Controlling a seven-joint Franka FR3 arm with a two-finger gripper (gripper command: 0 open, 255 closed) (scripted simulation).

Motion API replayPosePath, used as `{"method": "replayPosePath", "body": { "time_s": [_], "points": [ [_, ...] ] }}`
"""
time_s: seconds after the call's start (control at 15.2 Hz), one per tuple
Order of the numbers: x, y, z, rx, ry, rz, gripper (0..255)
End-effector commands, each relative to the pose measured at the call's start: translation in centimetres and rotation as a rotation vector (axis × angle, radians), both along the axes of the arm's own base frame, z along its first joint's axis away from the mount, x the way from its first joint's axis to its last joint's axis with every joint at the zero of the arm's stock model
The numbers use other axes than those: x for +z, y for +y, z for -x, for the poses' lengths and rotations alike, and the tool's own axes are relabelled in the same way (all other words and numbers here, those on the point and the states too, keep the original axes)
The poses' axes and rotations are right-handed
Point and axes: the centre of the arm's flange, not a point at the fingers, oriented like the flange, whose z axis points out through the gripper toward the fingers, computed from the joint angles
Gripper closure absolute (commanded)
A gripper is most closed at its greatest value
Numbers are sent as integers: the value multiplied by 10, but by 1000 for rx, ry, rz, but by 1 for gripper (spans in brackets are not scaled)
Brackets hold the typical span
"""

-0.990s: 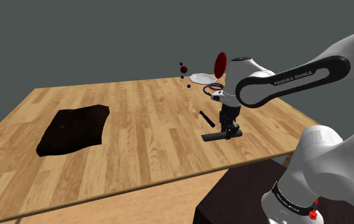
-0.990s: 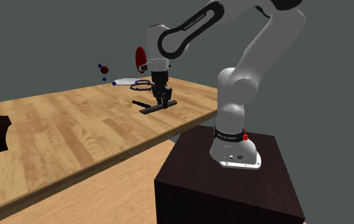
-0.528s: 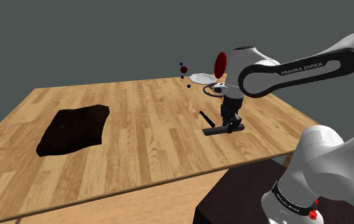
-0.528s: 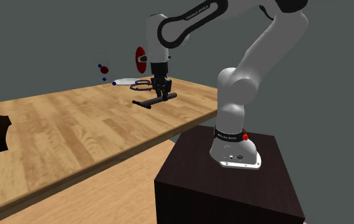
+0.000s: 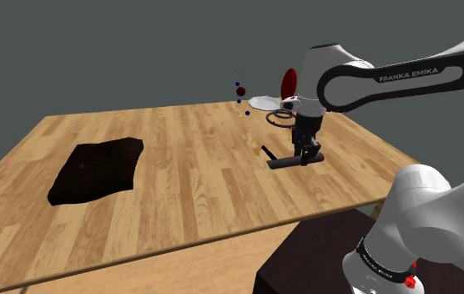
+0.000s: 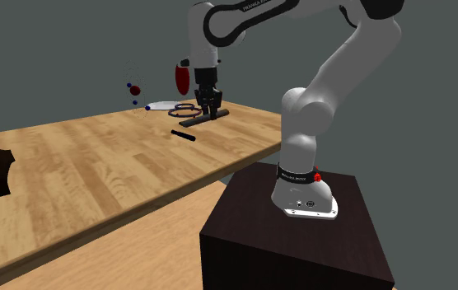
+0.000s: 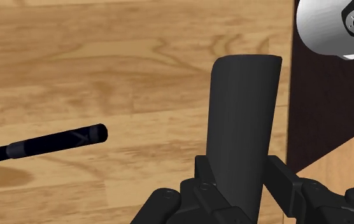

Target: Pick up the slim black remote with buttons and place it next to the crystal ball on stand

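My gripper (image 5: 307, 150) is shut on the slim black remote (image 5: 295, 160), which hangs level above the wooden table (image 5: 189, 175). In the second exterior view the gripper (image 6: 207, 109) holds the remote (image 6: 205, 117) just in front of the dark rings (image 6: 186, 108). In the wrist view the remote (image 7: 242, 140) sits clasped between the fingers (image 7: 201, 173), and the gripper (image 7: 240, 177) is well above the wood. The crystal ball on stand (image 5: 241, 100), a dark red ball with blue beads around it (image 6: 134, 89), stands at the table's far edge, beyond the gripper.
A thin black stick (image 5: 269, 152) lies on the table beside the gripper (image 7: 48, 143). Dark rings (image 5: 280, 117), a white plate (image 5: 265, 102) and an upright red disc (image 5: 289, 82) crowd the far corner. A dark cloth (image 5: 97, 169) lies toward the shoulder view's left. The dark stand (image 6: 293, 239) is near.
The gripper has risen off the table with the remote in it, going nearly straight up. The black stick has stayed put.
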Motion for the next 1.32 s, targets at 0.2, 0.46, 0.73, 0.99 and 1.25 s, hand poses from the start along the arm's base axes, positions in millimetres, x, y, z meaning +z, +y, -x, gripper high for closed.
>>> {"method": "replayPosePath", "body": {
  "time_s": [0.2, 0.46, 0.73, 0.99, 1.25],
  "points": [
    [28, 1, 0, 0, 0, 0, 255],
    [49, 1, 0, 0, 0, 0, 255],
    [70, 1, 0, 0, 0, 0, 255],
    [91, 1, 0, 0, 0, 0, 255],
    [112, 1, 0, 0, 0, 0, 255]
  ]
}}
